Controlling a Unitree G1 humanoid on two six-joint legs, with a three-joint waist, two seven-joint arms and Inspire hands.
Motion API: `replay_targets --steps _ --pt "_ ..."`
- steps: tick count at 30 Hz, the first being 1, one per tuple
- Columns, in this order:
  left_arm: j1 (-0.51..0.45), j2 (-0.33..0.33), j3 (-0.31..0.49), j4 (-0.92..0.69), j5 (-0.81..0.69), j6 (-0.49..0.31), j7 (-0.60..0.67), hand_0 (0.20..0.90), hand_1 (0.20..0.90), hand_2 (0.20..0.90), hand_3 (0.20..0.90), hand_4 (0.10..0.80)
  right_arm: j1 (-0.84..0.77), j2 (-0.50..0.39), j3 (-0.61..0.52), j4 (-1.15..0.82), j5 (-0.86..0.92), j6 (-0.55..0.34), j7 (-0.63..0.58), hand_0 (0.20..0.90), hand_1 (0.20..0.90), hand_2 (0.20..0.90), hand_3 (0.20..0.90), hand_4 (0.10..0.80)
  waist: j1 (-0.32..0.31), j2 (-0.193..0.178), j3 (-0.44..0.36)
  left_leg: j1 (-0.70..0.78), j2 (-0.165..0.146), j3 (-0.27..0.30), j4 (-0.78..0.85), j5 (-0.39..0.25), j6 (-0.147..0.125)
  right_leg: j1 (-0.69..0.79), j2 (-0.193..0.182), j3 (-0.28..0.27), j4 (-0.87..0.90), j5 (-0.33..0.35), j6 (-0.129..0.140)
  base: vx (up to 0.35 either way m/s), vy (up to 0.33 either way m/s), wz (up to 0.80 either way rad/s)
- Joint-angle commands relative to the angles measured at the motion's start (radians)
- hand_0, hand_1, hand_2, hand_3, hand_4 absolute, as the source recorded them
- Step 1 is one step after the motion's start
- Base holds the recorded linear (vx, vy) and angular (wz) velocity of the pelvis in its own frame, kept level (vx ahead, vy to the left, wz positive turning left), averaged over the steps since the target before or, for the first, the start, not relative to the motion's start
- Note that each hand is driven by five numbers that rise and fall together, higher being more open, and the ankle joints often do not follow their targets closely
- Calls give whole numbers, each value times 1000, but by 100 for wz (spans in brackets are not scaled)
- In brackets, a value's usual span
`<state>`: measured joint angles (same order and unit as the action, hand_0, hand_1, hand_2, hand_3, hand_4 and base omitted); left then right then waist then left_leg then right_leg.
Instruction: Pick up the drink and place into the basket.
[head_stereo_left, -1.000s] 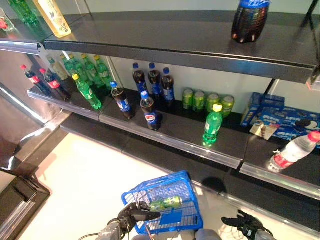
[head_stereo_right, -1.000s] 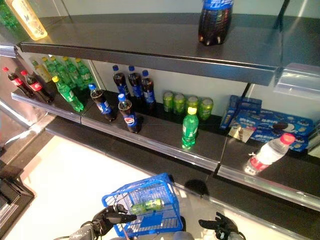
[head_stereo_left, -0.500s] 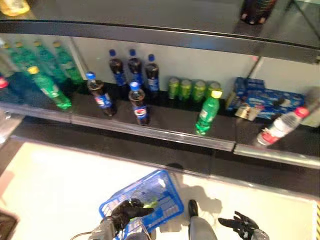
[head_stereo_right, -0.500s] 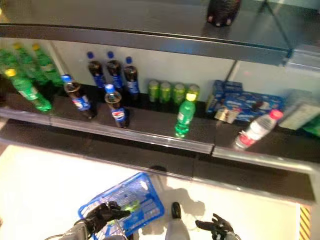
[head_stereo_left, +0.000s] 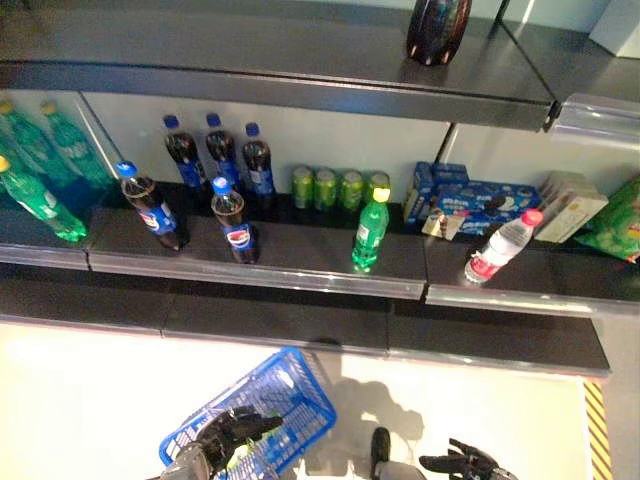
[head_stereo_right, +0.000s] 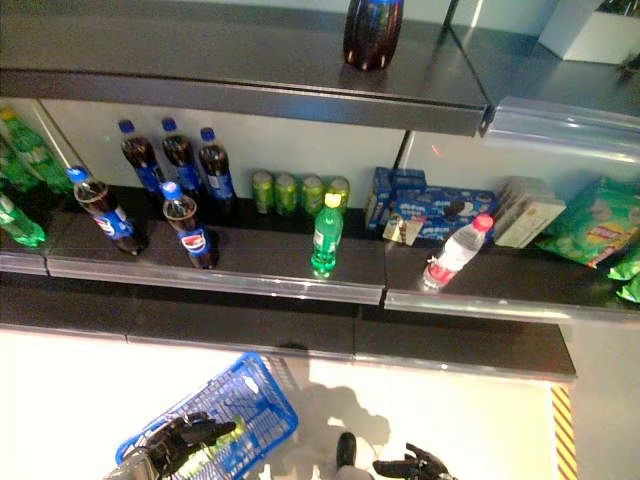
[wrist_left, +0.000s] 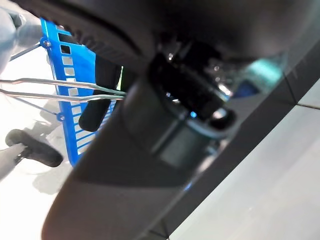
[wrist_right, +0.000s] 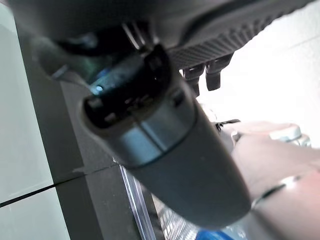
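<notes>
Camera swung right, left robot hand (head_stereo_left: 232, 436) now hiding basket (head_stereo_left: 290, 400) contents

Blue plastic lattice basket (head_stereo_left: 296, 400) at lower left; dark, glossy shelf (head_stereo_left: 300, 262) with a shiny metal edge; pale, smooth floor (head_stereo_left: 90, 390).

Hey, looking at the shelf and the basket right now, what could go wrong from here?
The left hand grips the blue basket, which hangs tilted; the green bottle inside might roll or slip out. The open right hand is low and far from the shelf, so reaching up past the closely spaced cola bottles could knock one over.
</notes>
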<state>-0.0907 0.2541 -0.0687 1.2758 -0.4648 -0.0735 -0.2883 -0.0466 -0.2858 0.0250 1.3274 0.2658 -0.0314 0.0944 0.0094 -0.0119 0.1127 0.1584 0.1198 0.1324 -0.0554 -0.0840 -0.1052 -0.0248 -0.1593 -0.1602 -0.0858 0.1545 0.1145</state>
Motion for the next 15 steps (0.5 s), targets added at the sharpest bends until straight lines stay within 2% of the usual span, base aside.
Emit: replay_targets --steps 1,11,15 --pt "-8 73 -16 -22 27 -45 -22 300 300 300 200 100 -25 -42 -21 44 -4 -6 6 900 900 900 900 800 9 -7 11 -75 0 33 15 45 14 55 -72 -8 62 -102 73 28 29 26" --pt "26 83 -1 -25 16 -76 -33 300 300 300 200 100 -9 -57 -32 63 -22 -14 15 900 900 900 900 800 7 23 1 -34 -18 11 0 31 15 94 -92 -15 62 -118 77 72 35 5" --pt "7 81 -15 -46 -14 -75 -29 300 300 300 200 100 -31 -67 -8 55 -9 -3 8 900 900 900 900 800 6 34 35 -71 -15 10 -17 50 16 46 -89 2 54 -101 74 -12 25 2"
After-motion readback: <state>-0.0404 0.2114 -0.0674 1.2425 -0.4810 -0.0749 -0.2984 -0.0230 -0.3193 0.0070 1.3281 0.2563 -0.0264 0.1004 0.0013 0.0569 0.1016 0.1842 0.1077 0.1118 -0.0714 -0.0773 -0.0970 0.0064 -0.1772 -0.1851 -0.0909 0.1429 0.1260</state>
